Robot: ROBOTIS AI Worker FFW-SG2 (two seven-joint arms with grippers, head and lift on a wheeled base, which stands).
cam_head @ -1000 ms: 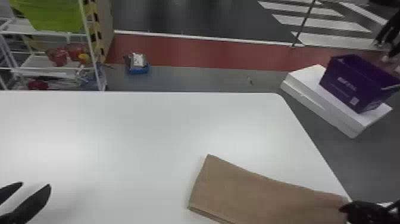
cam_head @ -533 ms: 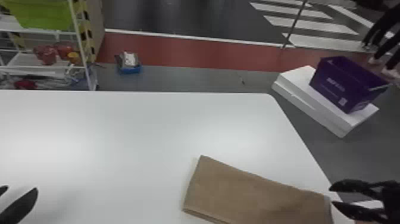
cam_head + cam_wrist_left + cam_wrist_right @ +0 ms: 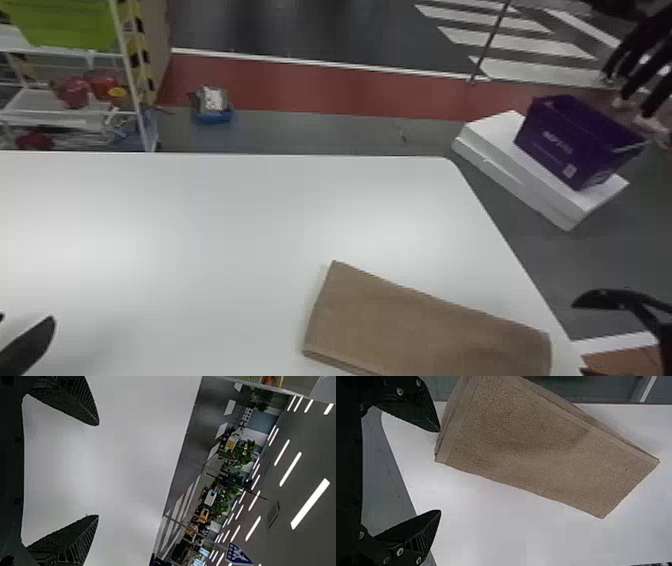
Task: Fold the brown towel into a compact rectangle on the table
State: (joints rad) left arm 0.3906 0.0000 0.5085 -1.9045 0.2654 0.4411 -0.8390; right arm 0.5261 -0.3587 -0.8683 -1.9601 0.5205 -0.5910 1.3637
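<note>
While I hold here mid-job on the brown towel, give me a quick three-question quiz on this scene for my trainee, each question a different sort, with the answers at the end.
1. True or false: the left claw and the right claw are both open.

2. Multiple choice: towards which side of the table, as the robot sees it, does the brown towel lie?
A. Left
B. Right
C. Far left corner

3. Fill in the colour: the basket standing on the white slab, off the table, is ____.

Key: 1. True. 2. B. 3. Purple.
</note>
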